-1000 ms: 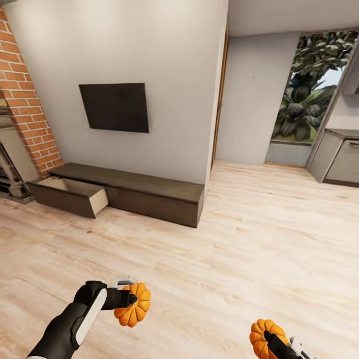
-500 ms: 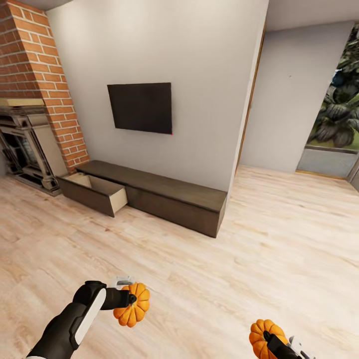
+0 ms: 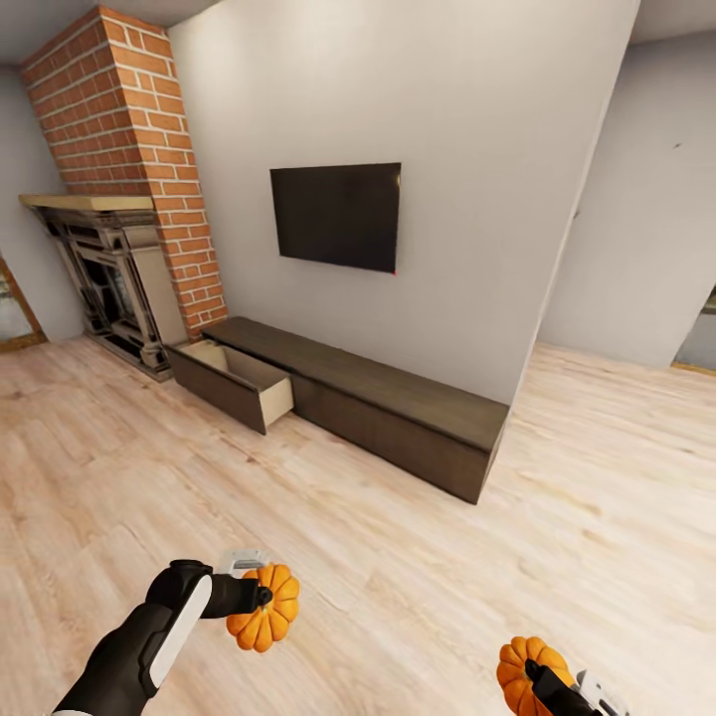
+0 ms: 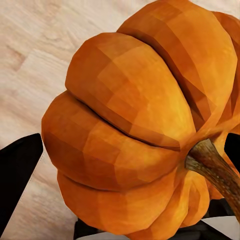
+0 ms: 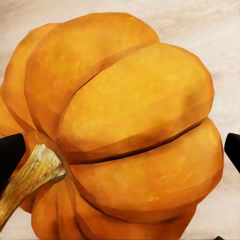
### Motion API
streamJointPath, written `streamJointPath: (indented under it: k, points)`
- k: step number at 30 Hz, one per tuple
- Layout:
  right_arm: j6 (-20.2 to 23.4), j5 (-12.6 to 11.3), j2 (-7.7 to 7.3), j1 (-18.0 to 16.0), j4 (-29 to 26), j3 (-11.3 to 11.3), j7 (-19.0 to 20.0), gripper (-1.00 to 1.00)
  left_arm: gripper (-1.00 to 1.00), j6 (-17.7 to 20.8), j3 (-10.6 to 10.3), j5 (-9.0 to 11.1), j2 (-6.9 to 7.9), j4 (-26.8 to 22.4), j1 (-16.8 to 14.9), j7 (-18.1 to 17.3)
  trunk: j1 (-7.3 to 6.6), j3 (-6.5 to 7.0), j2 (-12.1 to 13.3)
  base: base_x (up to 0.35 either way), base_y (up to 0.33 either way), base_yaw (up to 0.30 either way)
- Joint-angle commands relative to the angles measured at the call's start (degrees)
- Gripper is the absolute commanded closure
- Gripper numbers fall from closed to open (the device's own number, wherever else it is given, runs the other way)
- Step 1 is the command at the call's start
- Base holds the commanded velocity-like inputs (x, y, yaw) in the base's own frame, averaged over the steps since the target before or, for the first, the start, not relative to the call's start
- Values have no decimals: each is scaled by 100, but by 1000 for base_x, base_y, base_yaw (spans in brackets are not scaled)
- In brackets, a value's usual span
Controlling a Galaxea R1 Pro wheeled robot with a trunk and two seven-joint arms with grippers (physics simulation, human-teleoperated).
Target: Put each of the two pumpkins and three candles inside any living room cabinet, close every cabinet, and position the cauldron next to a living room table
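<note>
Each arm carries one orange ribbed pumpkin above the wood floor. My left gripper (image 3: 257, 595) is shut on a pumpkin (image 3: 265, 607) at the lower left of the head view; up close that pumpkin (image 4: 135, 125) shows its brown stem. At the bottom right edge, my right gripper (image 3: 542, 671) is shut on the other pumpkin (image 3: 527, 668), seen close as a pumpkin (image 5: 125, 130) with a pale stem. The long dark brown cabinet (image 3: 398, 408) stands against the white wall ahead, its leftmost drawer (image 3: 234, 378) pulled open with a pale inside. Candles and the cauldron are out of view.
A black TV (image 3: 336, 216) hangs on the wall above the cabinet. A brick chimney (image 3: 139, 159) with a dark fireplace (image 3: 104, 278) stands at the left. Light wood floor (image 3: 398, 557) stretches between me and the cabinet. A passage opens at the right past the wall's corner.
The head view has swung left: cabinet, TV and fireplace slid to the right in the picture and the window left the frame. Both grippers still hold their pumpkins in the same place.
</note>
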Motion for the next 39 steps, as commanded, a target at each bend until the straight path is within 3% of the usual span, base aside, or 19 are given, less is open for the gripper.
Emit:
streamJointPath:
  k: [1, 39]
  points:
    - [-4, -59, -1, -2, -8, -2, -4, 100, 100, 18, -14, 25, 4, -3, -6, 13, 3, -5, -3, 329, -31, 291]
    - [-4, -59, -1, -2, -12, -1, -4, 100, 100, 18, -14, 25, 11, -3, -6, 15, 3, -5, -3, 330, 21, 291]
